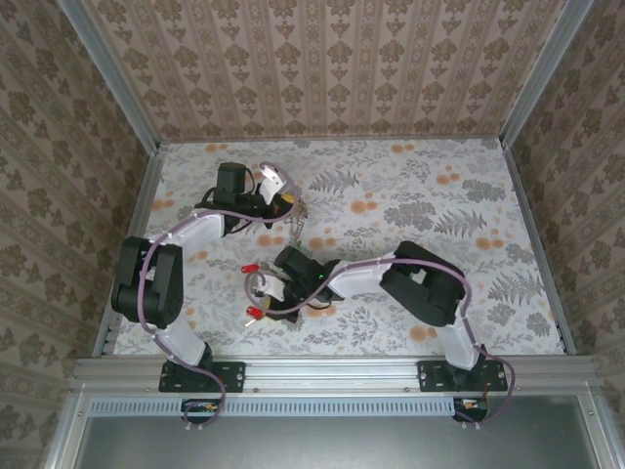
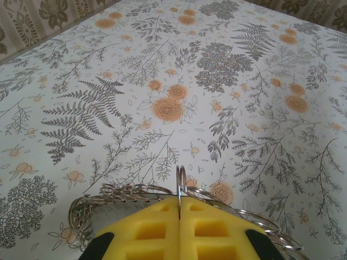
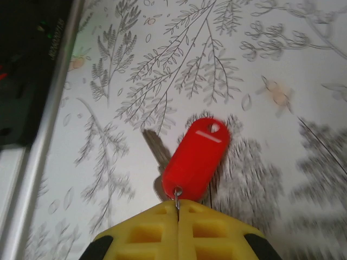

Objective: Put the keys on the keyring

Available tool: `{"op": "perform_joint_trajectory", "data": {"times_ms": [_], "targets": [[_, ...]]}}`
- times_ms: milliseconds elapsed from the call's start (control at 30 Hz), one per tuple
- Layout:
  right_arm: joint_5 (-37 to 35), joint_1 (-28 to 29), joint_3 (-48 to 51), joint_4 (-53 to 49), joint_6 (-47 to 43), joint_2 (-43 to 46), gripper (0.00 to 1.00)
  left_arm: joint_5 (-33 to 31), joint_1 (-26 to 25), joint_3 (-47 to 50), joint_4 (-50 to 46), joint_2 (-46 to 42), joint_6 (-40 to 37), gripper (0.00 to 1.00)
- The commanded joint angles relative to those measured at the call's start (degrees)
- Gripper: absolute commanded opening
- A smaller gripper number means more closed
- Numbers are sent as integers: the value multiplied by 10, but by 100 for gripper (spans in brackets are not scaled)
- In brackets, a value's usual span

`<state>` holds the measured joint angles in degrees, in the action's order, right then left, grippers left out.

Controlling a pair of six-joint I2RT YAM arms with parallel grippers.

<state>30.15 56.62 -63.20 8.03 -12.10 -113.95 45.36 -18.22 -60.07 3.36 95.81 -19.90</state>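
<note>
With the left gripper (image 2: pixel 179 201) clamped on the thin grey chain-like keyring (image 2: pixel 116 190), the right gripper (image 3: pixel 178 206) pinches a red plastic-headed metal key (image 3: pixel 196 157), which should next be carried to the keyring.

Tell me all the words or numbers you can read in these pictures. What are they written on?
No text here is clear enough to quote.
Black housing at the left edge of the right wrist view: a line of pale lettering, too blurred to read.
Red key tag: its white label strip looks blank.
Keyring: no writing shows on it.
</note>
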Motion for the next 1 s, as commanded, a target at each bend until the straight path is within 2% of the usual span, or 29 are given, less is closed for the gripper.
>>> {"op": "perform_joint_trajectory", "data": {"times_ms": [0,233,400,567,733,967], "targets": [[-31,-30,74,43,28,129,0,27,-14,12,3,-41,-34,0],[-84,-137,234,0,48,384,0,14,-68,38,-20,-57,-76,0],[-103,-221,263,-38,30,474,0,9,-116,49,-39,-66,-104,0],[-102,-266,262,-57,-15,496,0,15,-146,52,-56,-72,-117,0],[-90,-269,243,-70,-85,472,0,21,-164,50,-73,-76,-127,0],[-56,-268,227,-26,-86,428,0,24,-175,45,-70,-71,-120,0]]}}
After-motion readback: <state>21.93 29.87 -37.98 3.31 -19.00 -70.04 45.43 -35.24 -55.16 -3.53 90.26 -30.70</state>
